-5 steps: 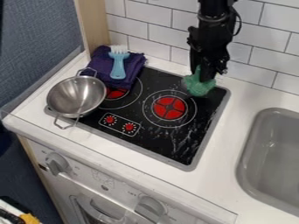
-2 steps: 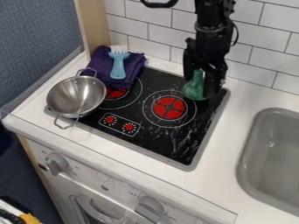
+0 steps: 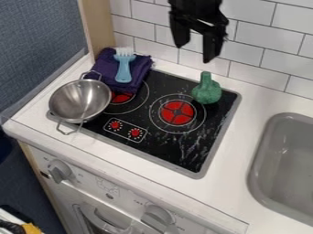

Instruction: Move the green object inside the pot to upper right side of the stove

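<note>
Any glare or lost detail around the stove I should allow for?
In the camera view, highlights streak the silver metal pot; whitish marks cross the glossy black stove, glare or scuffs, can't tell; the black two-finger gripper is nearly featureless against white tiles; the green bottle-shaped object isn't washed out.

matte black, blocky robot arm

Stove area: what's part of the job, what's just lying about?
Job:
- green object, on the stove's upper right
- metal pot
- stove
- gripper, open

Lying about:
- purple cloth
- blue brush, on the cloth
- sink, fixed
</note>
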Controlling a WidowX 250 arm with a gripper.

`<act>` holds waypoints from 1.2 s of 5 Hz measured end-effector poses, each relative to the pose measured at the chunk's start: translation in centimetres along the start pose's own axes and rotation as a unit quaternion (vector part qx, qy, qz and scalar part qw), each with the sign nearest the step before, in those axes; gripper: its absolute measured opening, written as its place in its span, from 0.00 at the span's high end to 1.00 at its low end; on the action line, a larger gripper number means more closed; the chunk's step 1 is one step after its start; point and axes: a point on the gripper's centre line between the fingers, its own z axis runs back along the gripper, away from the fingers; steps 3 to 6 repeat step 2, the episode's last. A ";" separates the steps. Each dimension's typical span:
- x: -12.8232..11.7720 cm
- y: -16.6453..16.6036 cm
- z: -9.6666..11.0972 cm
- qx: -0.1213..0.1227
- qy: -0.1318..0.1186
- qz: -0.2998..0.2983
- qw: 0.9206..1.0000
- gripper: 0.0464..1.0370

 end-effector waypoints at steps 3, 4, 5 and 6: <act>-2.3 1.7 0.2 0.035 0.063 0.098 0.993 0.04; -2.3 1.7 0.2 0.035 0.063 0.098 0.993 0.04; -2.3 1.7 0.2 0.035 0.063 0.098 0.993 0.04; -2.3 1.7 0.2 0.035 0.063 0.098 0.993 0.04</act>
